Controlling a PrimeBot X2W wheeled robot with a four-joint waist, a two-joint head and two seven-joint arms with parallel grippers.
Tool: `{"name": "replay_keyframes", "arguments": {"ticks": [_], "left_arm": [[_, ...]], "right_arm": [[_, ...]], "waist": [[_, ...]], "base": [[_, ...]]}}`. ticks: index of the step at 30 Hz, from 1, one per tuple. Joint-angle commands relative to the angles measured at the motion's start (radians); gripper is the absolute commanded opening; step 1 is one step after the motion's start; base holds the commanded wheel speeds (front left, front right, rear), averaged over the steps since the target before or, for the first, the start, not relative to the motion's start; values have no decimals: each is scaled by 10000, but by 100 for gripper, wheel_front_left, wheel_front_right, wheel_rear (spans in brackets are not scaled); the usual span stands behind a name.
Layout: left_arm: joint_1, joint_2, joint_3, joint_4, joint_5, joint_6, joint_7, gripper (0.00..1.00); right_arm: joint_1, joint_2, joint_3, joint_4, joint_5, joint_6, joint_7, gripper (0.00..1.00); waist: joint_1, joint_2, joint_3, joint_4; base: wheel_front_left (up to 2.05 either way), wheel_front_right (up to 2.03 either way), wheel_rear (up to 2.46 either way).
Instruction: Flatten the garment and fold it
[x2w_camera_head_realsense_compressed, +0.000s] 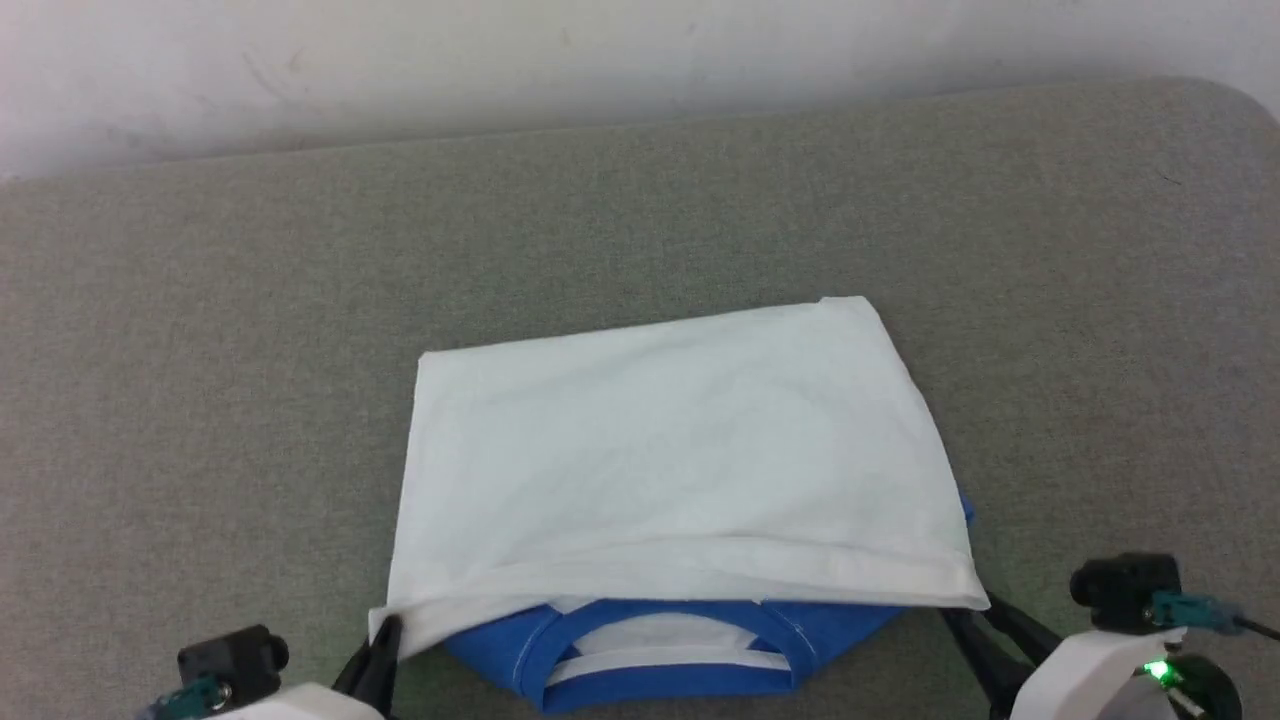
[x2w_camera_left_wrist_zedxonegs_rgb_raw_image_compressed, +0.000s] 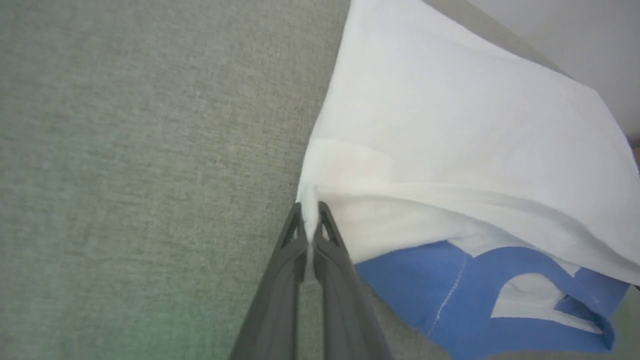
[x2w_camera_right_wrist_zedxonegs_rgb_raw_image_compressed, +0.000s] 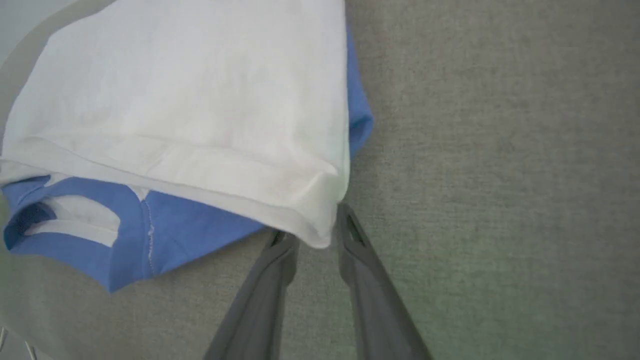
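Jaws of the left gripper (x2w_camera_left_wrist_zedxonegs_rgb_raw_image_compressed: 310, 214) pinched the raglan shirt's (x2w_camera_head_realsense_compressed: 680, 440) hem corner while the right gripper's (x2w_camera_right_wrist_zedxonegs_rgb_raw_image_compressed: 315, 226) stood spread; with the fold laid, releasing left seemed next.

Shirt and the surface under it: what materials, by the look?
The garment: probably a thin cotton-type knit, matte; it drapes softly, creases, and has a stitched hem and collar. The table cover: grey-green woven or felt-like fabric, matte, with a fine heathered texture; the exact fibre can't be told.
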Motion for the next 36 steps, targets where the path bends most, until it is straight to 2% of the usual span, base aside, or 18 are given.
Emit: {"name": "replay_keyframes", "arguments": {"ticks": [1, 2, 3, 4, 5, 9, 14, 18, 21, 26, 36], "left_arm": [[184, 33, 126, 295, -110, -103, -143, 65], [260, 47, 152, 498, -168, -171, -195, 72], [330, 51, 182, 665, -213, -217, -257, 81], [398, 57, 204, 798, -243, -257, -317, 97], [463, 67, 192, 898, -253, -296, -350, 100], [525, 85, 297, 924, -48, -337, -974, 100], [87, 70, 412, 533, 730, -485, -2799, 100], [-424, 26, 313, 375, 1367, -679, -4189, 100], [-731, 27, 290, 293, 1917, -820, -4706, 100], [-1190, -54, 313, 276, 2675, -1060, -4860, 100], [-1544, -826, 635, 368, 3322, -1532, -4869, 100]], "right_arm": [[180, 137, -88, -8, -20, -9, 15, 56], [334, 194, -126, 21, -51, -9, 79, 59], [502, 228, -146, 14, -129, -9, 161, 67], [666, 315, -193, -23, -110, -9, 214, 77], [842, 380, -216, -70, -62, -9, 306, 100], [1431, 443, -479, -688, 0, -9, 350, 100], [1612, 489, -1237, -2120, 0, -9, 51, 100], [1068, 385, -1852, -2235, 13, -9, 351, 100], [321, 86, -1992, -1561, 84, -9, 746, 100], [-1211, -307, -1720, 102, 564, -9, 1358, 100], [-3404, -703, -450, 3169, 1288, -9, 2735, 100]], "waist": [[1, 0, -61, -16], [1, 0, -117, -10], [1, 0, -173, 4], [1, 0, -228, 17], [1, 0, -291, 38], [1, 0, -517, 187], [1, 0, -741, 391], [1, 0, -893, 547], [1, 0, -927, 635], [1, 0, -784, 988], [1, 0, -537, 1683]], "base": [[0, 0, 0], [0, 0, 0], [0, 0, 0], [0, 0, 0], [0, 0, 0], [0, 0, 0], [0, 0, 0], [0, 0, 0], [0, 0, 0], [0, 0, 0], [0, 0, 0]]}}
